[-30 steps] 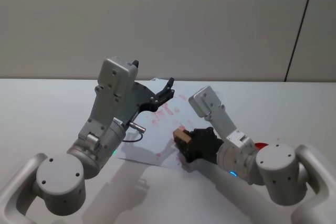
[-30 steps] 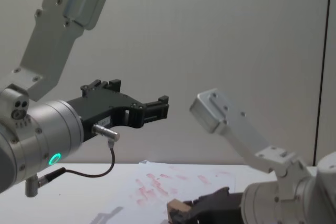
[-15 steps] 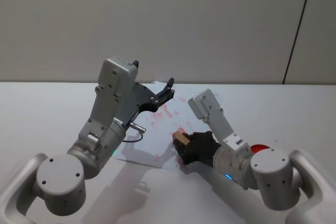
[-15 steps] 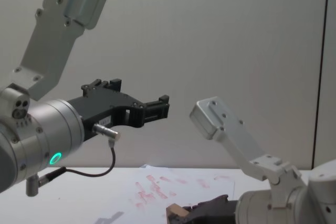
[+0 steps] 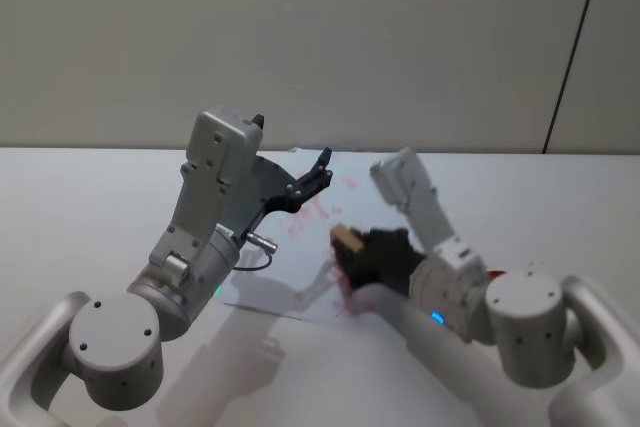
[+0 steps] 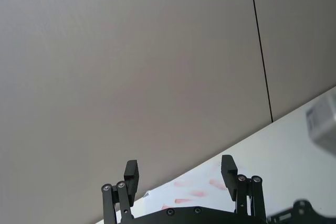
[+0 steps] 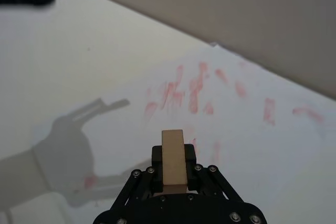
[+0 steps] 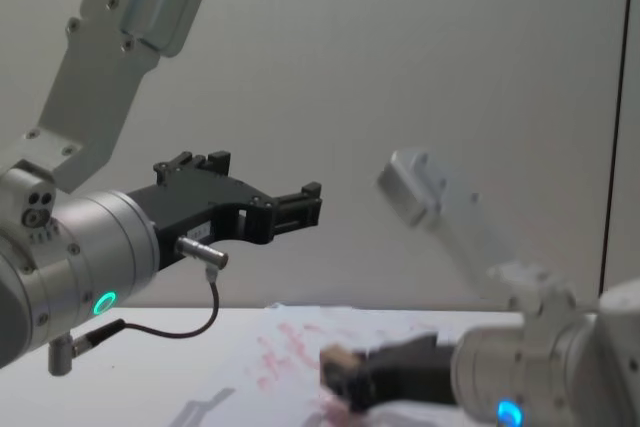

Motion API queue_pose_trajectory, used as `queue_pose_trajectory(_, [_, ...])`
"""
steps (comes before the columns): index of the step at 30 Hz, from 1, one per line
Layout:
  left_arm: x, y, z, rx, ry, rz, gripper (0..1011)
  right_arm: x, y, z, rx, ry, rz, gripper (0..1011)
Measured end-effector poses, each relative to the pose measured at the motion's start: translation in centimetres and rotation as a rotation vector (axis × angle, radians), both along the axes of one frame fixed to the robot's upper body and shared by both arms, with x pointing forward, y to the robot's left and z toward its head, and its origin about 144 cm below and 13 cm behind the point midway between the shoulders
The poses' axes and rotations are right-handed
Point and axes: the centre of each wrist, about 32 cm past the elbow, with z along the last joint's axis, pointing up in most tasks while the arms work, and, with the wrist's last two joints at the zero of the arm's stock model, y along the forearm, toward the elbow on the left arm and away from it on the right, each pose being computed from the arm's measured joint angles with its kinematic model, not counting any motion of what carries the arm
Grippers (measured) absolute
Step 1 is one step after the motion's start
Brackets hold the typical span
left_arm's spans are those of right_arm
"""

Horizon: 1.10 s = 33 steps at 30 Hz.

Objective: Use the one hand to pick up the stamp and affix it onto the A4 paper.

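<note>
Raised since half a second ago, the right gripper (image 5: 352, 253) carries the stamp (image 5: 346, 240) higher over the A4 paper (image 5: 288, 265) than before, and its forearm link has swung up and back; the left arm has not shifted.

On the left, the left gripper (image 8: 314, 204) hangs in the air well above the worktop (image 5: 80, 202), its wrist glowing green (image 8: 103, 302); its two black fingers are spread wide with nothing between them, as the left wrist view shows (image 6: 179, 167); in the head view it points forward over the far part of the sheet (image 5: 323, 169).

Below and ahead of that gripper lies the A4 paper (image 8: 283, 349), flat on the worktop (image 7: 63, 40) and marked with red and pink prints; the left gripper's shadow falls on the sheet (image 7: 239, 124) to one side of the right gripper's fingers.

To the right, the right gripper (image 8: 347, 379), with a blue light (image 8: 508, 413) on its wrist, pinches the stamp (image 8: 336, 358) between its fingertips; the wooden block (image 7: 172, 153) sticks out past the fingers (image 7: 191, 157) of that gripper (image 7: 173, 162), over the near part of the sheet and lifted off it in the chest view.
</note>
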Motion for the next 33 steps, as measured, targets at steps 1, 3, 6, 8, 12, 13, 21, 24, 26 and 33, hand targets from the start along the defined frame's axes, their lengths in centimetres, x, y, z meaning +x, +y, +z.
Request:
queue_pose_trajectory(1, [0.0, 0.0, 0.0, 0.000, 0.000, 0.000, 1003, 0.1, -0.1, 0.3, 0.006, -0.008, -0.003, 220])
queue_pose_trajectory(3, [0.0, 0.0, 0.0, 0.000, 0.000, 0.000, 1002, 0.2, -0.6, 1.3, 0.028, -0.036, -0.014, 220])
queue_pose_trajectory(6, [0.0, 0.0, 0.0, 0.000, 0.000, 0.000, 1002, 0.3, -1.1, 2.2, 0.049, -0.061, -0.027, 220])
queue_pose_trajectory(8, [0.0, 0.0, 0.0, 0.000, 0.000, 0.000, 1002, 0.2, -1.9, 3.1, 0.067, -0.082, -0.045, 220])
queue_pose_trajectory(12, [0.0, 0.0, 0.0, 0.000, 0.000, 0.000, 1002, -0.5, -3.6, 4.4, 0.092, -0.108, -0.084, 220])
queue_pose_trajectory(13, [0.0, 0.0, 0.0, 0.000, 0.000, 0.000, 1003, -0.5, -3.6, 4.4, 0.092, -0.108, -0.084, 220])
queue_pose_trajectory(21, [0.0, 0.0, 0.0, 0.000, 0.000, 0.000, 1002, -2.6, -7.3, 5.5, 0.093, -0.104, -0.156, 220])
queue_pose_trajectory(24, [0.0, 0.0, 0.0, 0.000, 0.000, 0.000, 1002, -3.6, -8.7, 5.6, 0.082, -0.093, -0.181, 220])
queue_pose_trajectory(26, [0.0, 0.0, 0.0, 0.000, 0.000, 0.000, 1003, -4.3, -9.5, 5.6, 0.073, -0.082, -0.199, 219])
queue_pose_trajectory(33, [0.0, 0.0, 0.0, 0.000, 0.000, 0.000, 1002, -6.2, -11.5, 5.4, 0.042, -0.057, -0.234, 220])
